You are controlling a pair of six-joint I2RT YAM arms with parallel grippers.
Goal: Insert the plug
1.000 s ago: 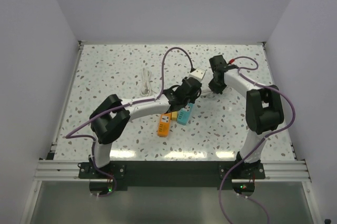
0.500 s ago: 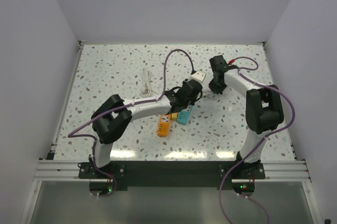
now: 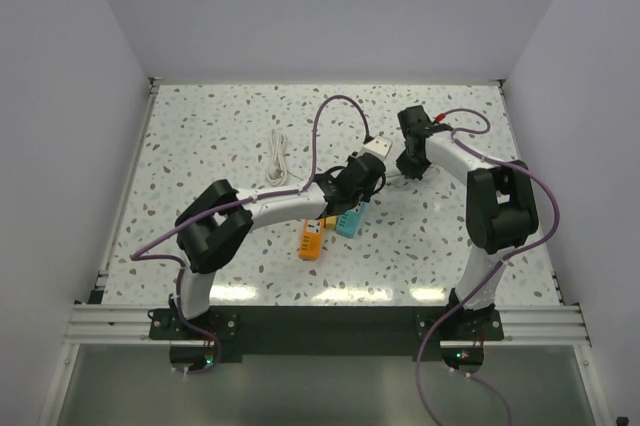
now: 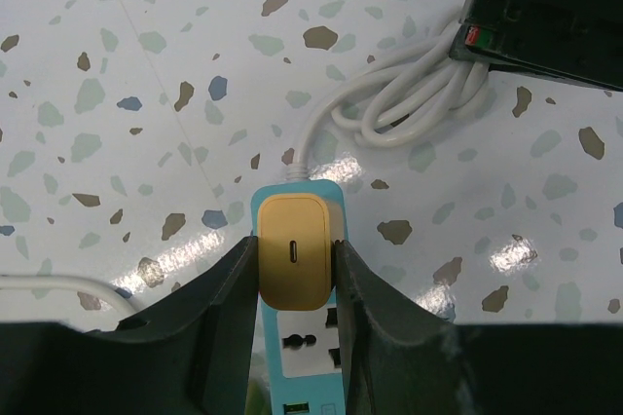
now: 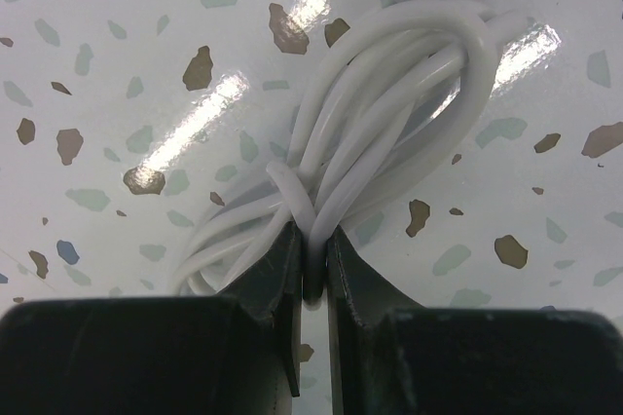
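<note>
The yellow-tan plug [image 4: 295, 249] sits between my left gripper's fingers [image 4: 226, 288], over the far end of a light blue power strip [image 4: 310, 349] whose socket shows just below it. My left gripper [image 4: 295, 264] is shut on the plug; in the top view it [image 3: 358, 186] is above the blue strip [image 3: 350, 219]. My right gripper [image 5: 311, 240] is shut on a strand of the white coiled cable [image 5: 380, 132] of that strip, pressing it at the table; in the top view it [image 3: 408, 168] is right of the left gripper.
An orange power strip [image 3: 312, 239] lies beside the blue one, to its left. A second white cable [image 3: 279, 158] lies at the back left. The right arm's black wrist [image 4: 550, 6] is at the upper right of the left wrist view.
The left arm has shifted slightly, its elbow moving a little right. The plug stays held over the blue strip. The right arm has not moved.
</note>
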